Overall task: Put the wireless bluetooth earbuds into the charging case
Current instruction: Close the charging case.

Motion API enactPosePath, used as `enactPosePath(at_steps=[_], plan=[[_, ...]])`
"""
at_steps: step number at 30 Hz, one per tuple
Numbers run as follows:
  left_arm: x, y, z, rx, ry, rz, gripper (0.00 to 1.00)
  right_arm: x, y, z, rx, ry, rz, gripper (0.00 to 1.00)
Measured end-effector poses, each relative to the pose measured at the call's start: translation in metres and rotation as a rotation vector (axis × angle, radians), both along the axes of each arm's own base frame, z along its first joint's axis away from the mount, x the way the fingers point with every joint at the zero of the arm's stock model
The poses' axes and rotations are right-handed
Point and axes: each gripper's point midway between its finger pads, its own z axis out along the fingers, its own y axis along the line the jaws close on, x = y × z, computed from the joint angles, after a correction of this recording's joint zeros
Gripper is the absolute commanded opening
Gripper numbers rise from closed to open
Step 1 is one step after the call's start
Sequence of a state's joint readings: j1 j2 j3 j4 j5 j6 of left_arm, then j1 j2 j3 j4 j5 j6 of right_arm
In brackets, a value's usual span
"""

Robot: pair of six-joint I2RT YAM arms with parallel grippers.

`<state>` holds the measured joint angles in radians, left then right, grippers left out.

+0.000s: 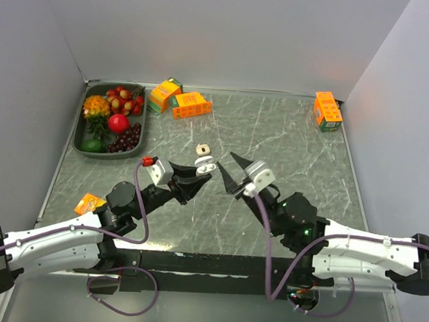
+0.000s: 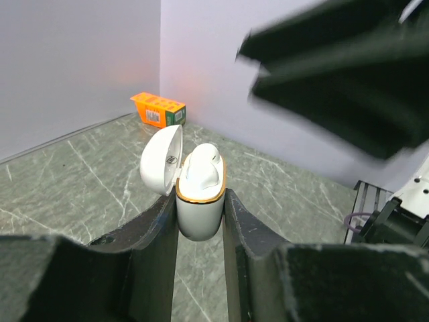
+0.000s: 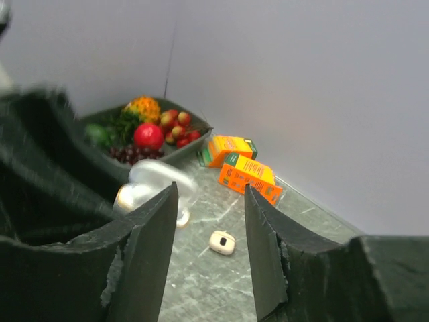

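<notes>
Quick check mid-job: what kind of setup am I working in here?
Probably a lab test cell: plain walls boxing in a marble-look table, with props like a fruit tray and orange cartons.

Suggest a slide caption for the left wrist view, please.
Left gripper holds the open charging case, an earbud sitting in it.

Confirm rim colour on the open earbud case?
Gold band around the opening of the white case; it shows best in the left wrist view.

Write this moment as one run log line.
left end effector: shut on charging case; lid: open; earbud: in case; right end effector: open, empty
</notes>
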<state>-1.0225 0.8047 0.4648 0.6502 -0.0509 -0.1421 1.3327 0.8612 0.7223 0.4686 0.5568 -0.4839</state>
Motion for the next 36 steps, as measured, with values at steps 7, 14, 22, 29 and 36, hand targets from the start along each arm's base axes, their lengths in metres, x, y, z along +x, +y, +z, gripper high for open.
enactPosePath(at_steps=[7,14,22,29,36], plan=[[-0.003,0.002,-0.015,0.035,-0.006,-0.008,0.01,0.034,-0.019,0.094,0.127,0.195,-0.069,0.10],[-0.011,-0.001,-0.041,0.108,-0.028,-0.054,0.01,0.050,0.021,0.084,-0.007,0.457,0.051,0.00],[-0.013,-0.002,-0.041,0.121,-0.048,-0.065,0.01,0.028,0.054,-0.038,-0.334,0.810,0.154,0.00],[-0.014,-0.003,-0.041,0.129,-0.061,-0.067,0.01,0.017,0.054,-0.046,-0.347,0.870,0.197,0.00],[-0.013,-0.002,-0.042,0.130,-0.059,-0.061,0.01,0.013,0.055,-0.056,-0.357,0.901,0.210,0.00]])
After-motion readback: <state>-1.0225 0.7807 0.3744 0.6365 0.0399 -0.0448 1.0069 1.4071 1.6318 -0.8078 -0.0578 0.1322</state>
